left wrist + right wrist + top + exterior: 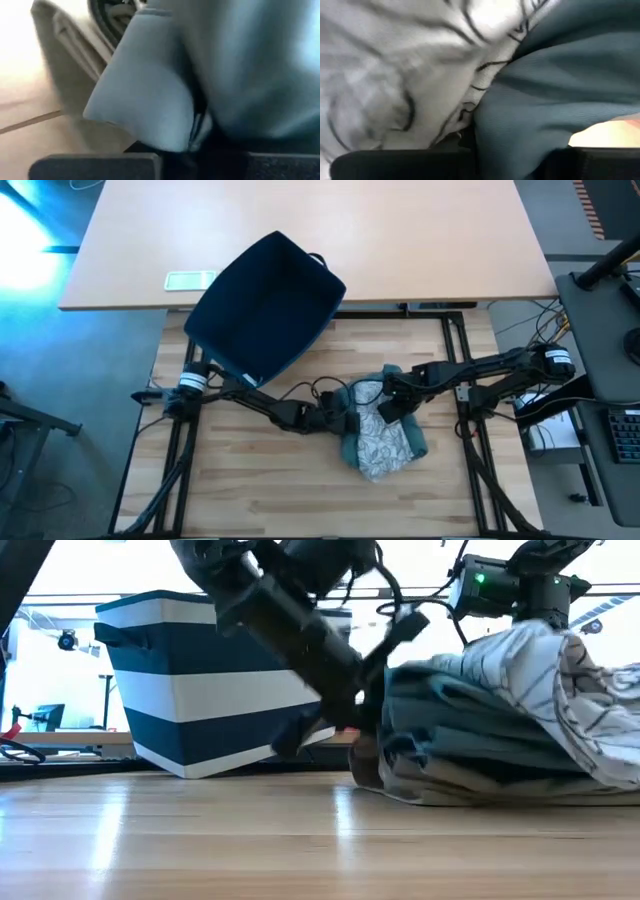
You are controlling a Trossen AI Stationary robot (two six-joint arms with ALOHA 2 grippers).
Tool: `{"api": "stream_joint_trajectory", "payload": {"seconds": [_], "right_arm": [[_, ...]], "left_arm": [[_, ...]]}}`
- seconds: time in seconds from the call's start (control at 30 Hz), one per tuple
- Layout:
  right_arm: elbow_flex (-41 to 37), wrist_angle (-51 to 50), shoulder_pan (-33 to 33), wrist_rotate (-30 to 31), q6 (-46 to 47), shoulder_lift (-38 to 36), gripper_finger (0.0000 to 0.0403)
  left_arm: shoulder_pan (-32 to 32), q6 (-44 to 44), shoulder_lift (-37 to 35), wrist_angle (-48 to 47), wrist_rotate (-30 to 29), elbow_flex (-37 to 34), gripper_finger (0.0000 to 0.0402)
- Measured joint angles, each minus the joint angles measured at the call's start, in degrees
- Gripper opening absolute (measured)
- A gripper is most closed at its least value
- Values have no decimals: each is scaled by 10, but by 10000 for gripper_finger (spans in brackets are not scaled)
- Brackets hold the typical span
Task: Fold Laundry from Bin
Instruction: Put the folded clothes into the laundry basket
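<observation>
Folding step in hand: left gripper [350, 423] and right gripper [390, 408] each pinch the teal-green garment [352, 448] near the table's [240, 490] middle; next, lift its edges together.

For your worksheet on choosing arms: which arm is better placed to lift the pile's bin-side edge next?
Probably the left. The left hand sits shut on the teal garment at the edge nearest the bin; the right hand grips the pile's top.

table [250, 480]: pale wood, smooth, slight sheen | bin [265, 305]: matt fabric | laundry [385, 440]: soft cloth
</observation>
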Motion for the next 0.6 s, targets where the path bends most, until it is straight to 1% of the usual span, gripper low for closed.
{"api": "stream_joint_trajectory", "payload": {"seconds": [0.2,0.3,0.33,0.4,0.47,0.6], "right_arm": [[9,-13,15,-24,25,-12,57],[1,-28,20,-28,27,-14,57],[-3,-27,20,-29,30,-14,57],[-7,-25,20,-30,34,-13,57],[-7,-24,20,-30,34,-13,57],[-8,-33,20,-32,33,-13,57]], "left_arm": [[0,38,-37,19,1,0,16],[1,4,-35,9,25,0,17],[2,-11,-32,1,35,-1,25],[3,-28,-24,-8,51,-9,56],[4,-34,-19,-13,62,-20,100],[4,-32,-22,-14,61,-37,188]]}}
